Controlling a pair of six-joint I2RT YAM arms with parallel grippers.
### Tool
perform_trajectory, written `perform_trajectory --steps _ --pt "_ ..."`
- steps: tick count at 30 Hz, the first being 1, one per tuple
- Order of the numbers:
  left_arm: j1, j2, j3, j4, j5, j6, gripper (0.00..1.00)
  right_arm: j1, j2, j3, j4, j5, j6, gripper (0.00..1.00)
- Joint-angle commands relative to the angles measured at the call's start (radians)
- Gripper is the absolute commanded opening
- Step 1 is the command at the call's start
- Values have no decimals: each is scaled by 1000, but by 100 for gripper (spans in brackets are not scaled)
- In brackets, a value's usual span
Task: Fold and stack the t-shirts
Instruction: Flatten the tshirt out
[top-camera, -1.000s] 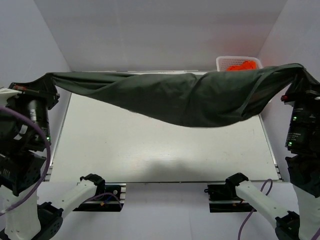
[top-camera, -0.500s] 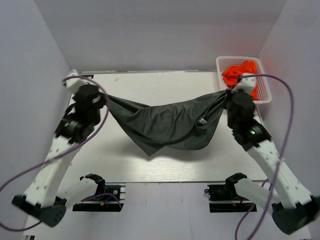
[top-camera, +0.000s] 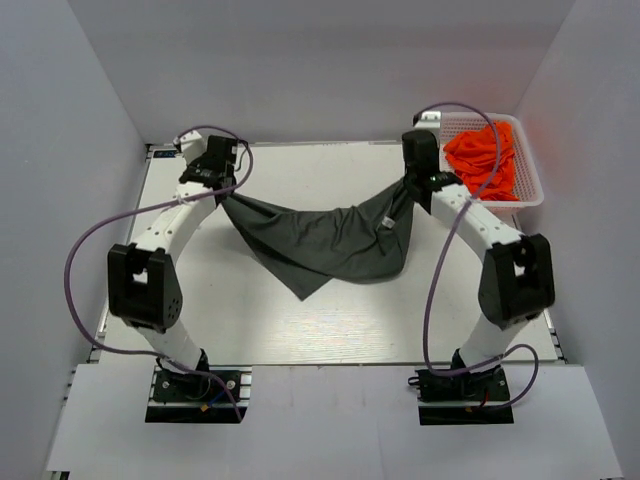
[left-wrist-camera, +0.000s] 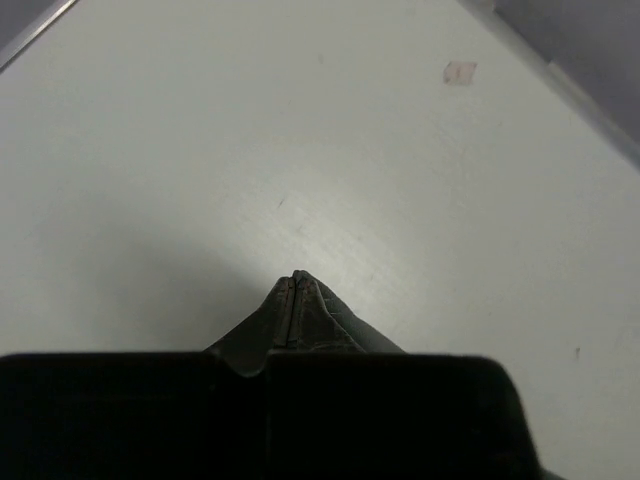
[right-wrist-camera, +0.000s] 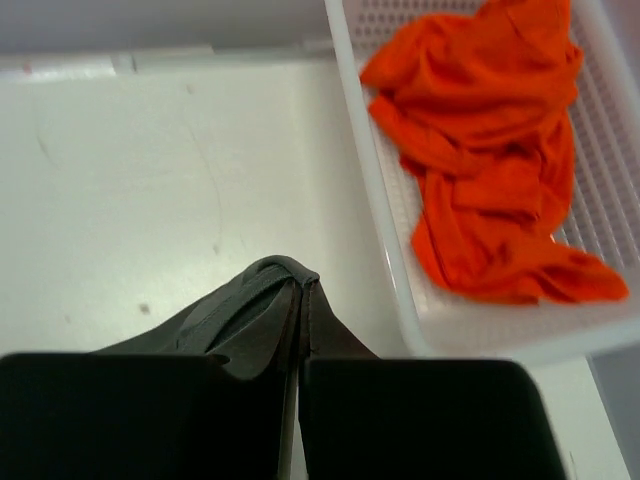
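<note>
Dark grey t-shirt (top-camera: 330, 245) sagging, left pincer (top-camera: 222, 191) clamped on one end, right pincer (top-camera: 411, 186) clamped on other

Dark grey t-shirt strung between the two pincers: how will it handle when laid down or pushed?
Likely very floppy: the dark grey t-shirt sags in a deep drape between the left pincer and right pincer. Probably light: two small edge pinches hold it up. Pushed on the table, it would probably bunch and wrinkle rather than slide; creases show across it.
</note>
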Motion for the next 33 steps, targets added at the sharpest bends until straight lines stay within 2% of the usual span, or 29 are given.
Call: perform_trajectory --steps 1,4,6,7,9,10,11,13,16,17,18,19,20,21,22,23,25,29,33 --pt "50 52 128 86 37 42 0 -27 107 168 80 -19 -47 0" --pt "77 174 201 86 94 65 0 -42 233 306 74 -63 -67 0" --pt "93 233 247 58 138 65 8 -53 315 433 59 -98 -70 0" --pt "107 291 301 41 152 65 39 -56 385 461 39 -111 -101 23" --pt "117 339 393 -18 187 78 73 -60 422 573 19 -144 -117 65" --pt "117 356 422 -37 203 92 100 -59 453 602 -25 -154 -131 89" --pt "117 379 448 -57 214 109 100 -54 465 663 -39 -181 -137 90" --pt "117 379 475 -78 247 144 100 -51 439 681 -88 -248 -142 90" --pt "98 308 427 -66 307 204 100 -48 363 620 -127 -368 -128 90" --pt "84 283 401 -66 370 242 100 -45 282 595 -134 -394 -107 90" --pt "84 259 334 -57 420 243 100 -47 254 539 -145 -416 -96 90" --pt "75 202 291 -30 545 259 100 -45 226 461 -150 -487 -85 90" --pt "74 174 248 -14 586 269 100 -42 197 417 -148 -508 -82 90" --pt "43 148 157 7 626 285 100 -39 121 282 -142 -554 -82 90" --pt "26 127 118 27 666 298 100 -37 97 239 -144 -616 -96 90" --pt "7 96 61 50 741 307 100 -27 59 196 -141 -688 -179 90" --pt "-57 87 27 60 837 321 100 -19 22 84 -171 -718 -206 90" --pt "-171 105 -27 92 910 339 100 -11 48 44 -257 -733 -163 90" --pt "-261 163 -18 40 857 351 100 -8 100 33 -245 -747 -134 90"
